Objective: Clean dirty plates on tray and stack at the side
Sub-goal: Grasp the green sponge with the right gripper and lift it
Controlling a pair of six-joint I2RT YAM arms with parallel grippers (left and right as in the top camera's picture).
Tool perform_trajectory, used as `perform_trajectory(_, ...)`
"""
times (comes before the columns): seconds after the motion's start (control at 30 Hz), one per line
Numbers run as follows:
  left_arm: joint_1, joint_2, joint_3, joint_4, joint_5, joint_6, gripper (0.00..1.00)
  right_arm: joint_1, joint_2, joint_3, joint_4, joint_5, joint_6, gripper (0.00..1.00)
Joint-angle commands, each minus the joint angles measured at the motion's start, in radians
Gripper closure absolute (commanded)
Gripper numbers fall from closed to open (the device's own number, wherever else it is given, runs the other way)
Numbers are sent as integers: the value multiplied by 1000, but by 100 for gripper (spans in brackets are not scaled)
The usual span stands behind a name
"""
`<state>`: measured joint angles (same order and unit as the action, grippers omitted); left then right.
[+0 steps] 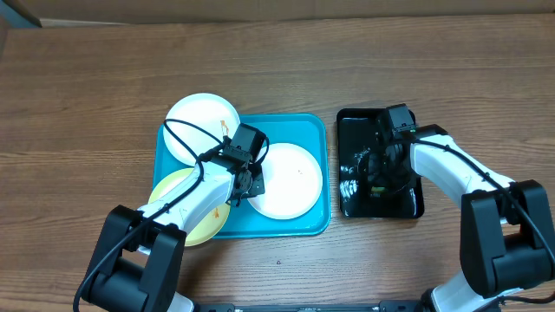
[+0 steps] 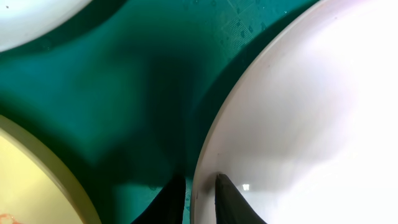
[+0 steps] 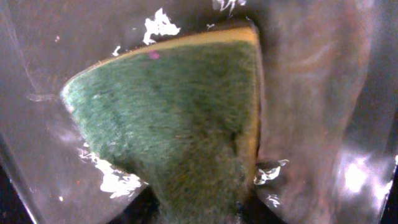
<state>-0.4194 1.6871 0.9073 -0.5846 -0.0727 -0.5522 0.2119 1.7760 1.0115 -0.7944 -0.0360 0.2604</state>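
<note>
The turquoise tray [image 1: 303, 126] holds a white plate [image 1: 290, 182] on its right side. A second white plate [image 1: 201, 121] with an orange smear overhangs its far left corner. A pale yellow-green plate [image 1: 186, 208] overhangs its near left corner. My left gripper [image 1: 251, 184] is down at the left rim of the right white plate. In the left wrist view its fingers [image 2: 198, 199] sit one on each side of that plate's rim [image 2: 311, 112], not yet shut on it. My right gripper [image 3: 199, 211] is part open at a green and yellow sponge [image 3: 180, 118].
A glossy black tray [image 1: 408, 204] stands right of the turquoise tray, with the right gripper [image 1: 379, 169] and sponge inside it. The table is brown wood. The turquoise tray floor [image 2: 124, 93] shows between the plates in the left wrist view.
</note>
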Motion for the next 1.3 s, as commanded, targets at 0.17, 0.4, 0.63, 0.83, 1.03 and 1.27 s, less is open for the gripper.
perform_trajectory(0.17,-6,10,-13,-1,-24,-13,80,6,5,23,-18,-2,-1,17)
perform_trajectory(0.4,-7,10,-13,-1,-23,-14,80,6,5,61,64,29,-1,14)
perform_trajectory(0.63,-6,10,-13,-2,-24,-13,80,6,6,-22,227,46,0,26)
perform_trajectory(0.83,-6,10,-13,-2,-24,-13,80,6,6,-13,237,46,2,80)
perform_trajectory(1.03,-6,10,-13,-4,-24,-13,80,6,3,114,71,47,-6,19)
perform_trajectory(1.27,-6,10,-13,-5,-28,-24,86,8,3,106,-84,30,3,23)
